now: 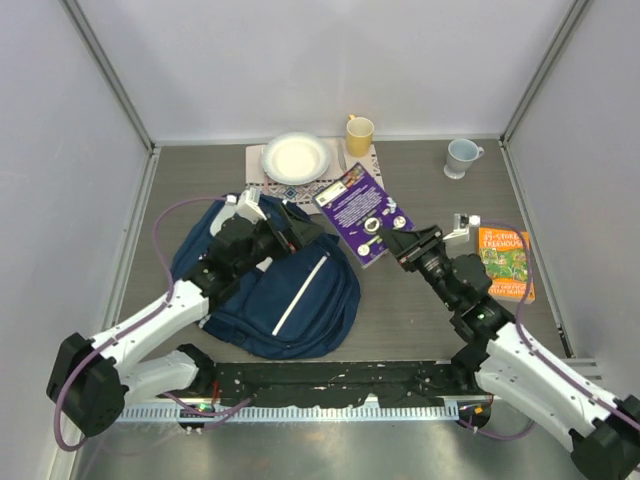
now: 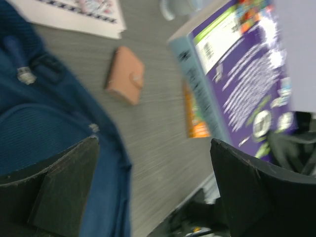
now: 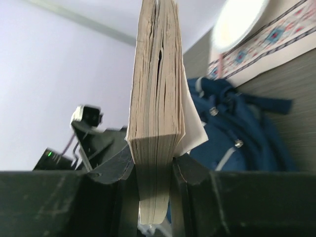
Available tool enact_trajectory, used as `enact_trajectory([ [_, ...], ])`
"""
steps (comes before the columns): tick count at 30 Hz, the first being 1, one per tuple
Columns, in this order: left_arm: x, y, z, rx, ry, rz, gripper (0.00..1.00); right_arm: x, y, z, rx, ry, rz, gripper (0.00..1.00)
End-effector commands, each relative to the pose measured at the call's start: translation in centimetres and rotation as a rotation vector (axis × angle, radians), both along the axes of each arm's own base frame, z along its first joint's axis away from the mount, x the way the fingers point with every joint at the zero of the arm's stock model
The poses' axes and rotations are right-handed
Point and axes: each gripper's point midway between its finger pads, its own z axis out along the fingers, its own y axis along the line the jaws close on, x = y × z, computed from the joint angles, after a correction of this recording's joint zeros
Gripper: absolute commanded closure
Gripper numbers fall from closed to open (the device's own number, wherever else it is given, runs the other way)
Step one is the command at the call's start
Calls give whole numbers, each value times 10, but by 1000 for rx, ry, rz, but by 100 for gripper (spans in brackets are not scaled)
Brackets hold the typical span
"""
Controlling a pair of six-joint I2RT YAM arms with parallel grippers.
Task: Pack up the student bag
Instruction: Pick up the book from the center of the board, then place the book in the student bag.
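Here, purple book (image 1: 360, 205) gripped, student bag (image 1: 250, 300) beside

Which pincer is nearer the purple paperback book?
Right: the right pincer clamps the purple paperback book; the left pincer hangs open beside it, by the navy fabric backpack.

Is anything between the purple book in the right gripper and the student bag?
Yes: the left gripper, open, hangs over the top end of the student bag, right between it and the purple book clamped in the right gripper.
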Motion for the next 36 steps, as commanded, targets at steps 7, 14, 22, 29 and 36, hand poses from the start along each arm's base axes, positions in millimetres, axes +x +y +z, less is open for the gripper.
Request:
enact_trajectory([
  [7, -68, 7, -49, 598, -36, -183, 0, -1, -101, 2, -327, 116, -440, 99],
  [14, -95, -3, -84, 876, -33, -265, 0, -10, -109, 5, -321, 120, -445, 99],
  [22, -99, 2, -107, 1038, -1, -294, 4, -12, -106, 3, -355, 134, -421, 99],
  [29, -106, -11, -121, 1042, -2, -341, 8, -11, -99, -12, -348, 172, -396, 99],
  [36, -104, -14, -138, 1108, 22, -345, 30, -12, -97, -16, -347, 177, -382, 99],
])
